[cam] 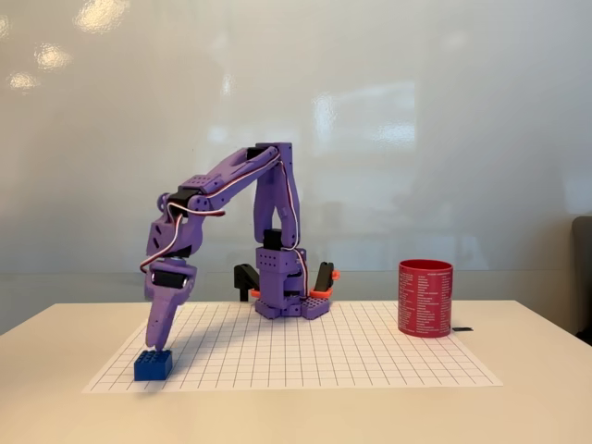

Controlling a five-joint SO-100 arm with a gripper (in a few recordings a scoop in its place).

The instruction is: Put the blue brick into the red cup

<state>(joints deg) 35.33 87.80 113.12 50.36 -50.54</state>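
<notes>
Fixed view shows the hand [159, 347] down on the blue brick [153, 364] at the grid mat's left corner; whether it grips, I cannot tell; brick looks light, rigid, slick; pinch its flat sides; red cup [425, 298] well apart, right.

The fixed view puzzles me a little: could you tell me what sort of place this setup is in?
Probably an office or lab test bench: a white table with a printed grid sheet, a glossy whiteboard-like wall, and a purple plastic robot arm.
</notes>
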